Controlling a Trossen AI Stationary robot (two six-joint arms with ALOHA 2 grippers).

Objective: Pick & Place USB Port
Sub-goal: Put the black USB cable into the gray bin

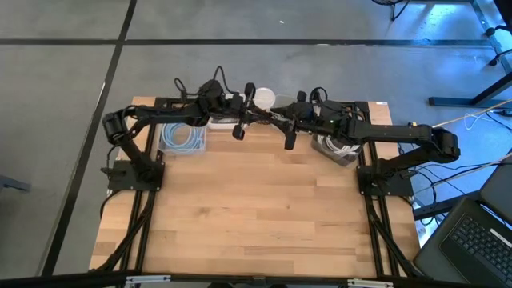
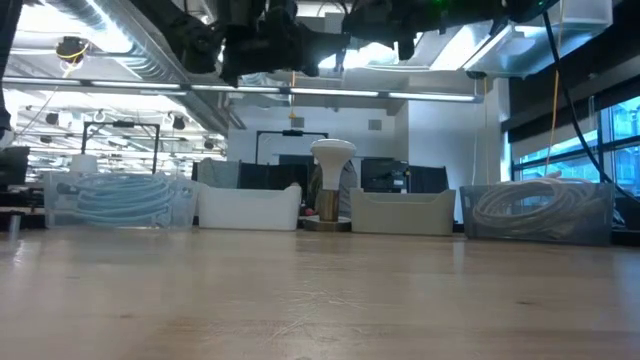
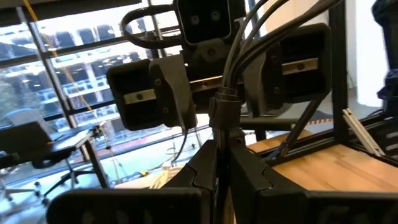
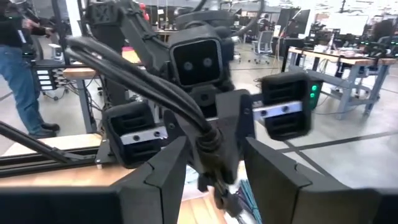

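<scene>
A dark cable bundle (image 1: 265, 118) hangs in the air between my two grippers, high above the far middle of the table. My left gripper (image 3: 221, 167) comes from the table's left and is shut on it. My right gripper (image 4: 216, 177) comes from the table's right, facing the left one, and is part open around a dark lump of the same bundle. In the left wrist view the bundle (image 3: 227, 74) runs up from my fingers through a collar and splits into several strands. In the low view only the arms' undersides show, at the top edge. My left gripper pinches a thin stretch of the cable (image 3: 220, 144) just below its collar, between its two fingers, level from the table's left. The cable is clear of the table. My right gripper has a dark lump of the bundle (image 4: 215, 163) between its two fingers, level from the table's right. Which part this is cannot be told. The thick strands (image 4: 134, 68) lead away past the collar.
Along the far edge stand a clear bin of blue cable (image 2: 120, 200), a white bin (image 2: 250, 208), a white mushroom-shaped stand (image 2: 332, 180), a beige bin (image 2: 405, 212) and a clear bin of white cable (image 2: 540, 212). A person (image 4: 22, 62) stands beyond the table.
</scene>
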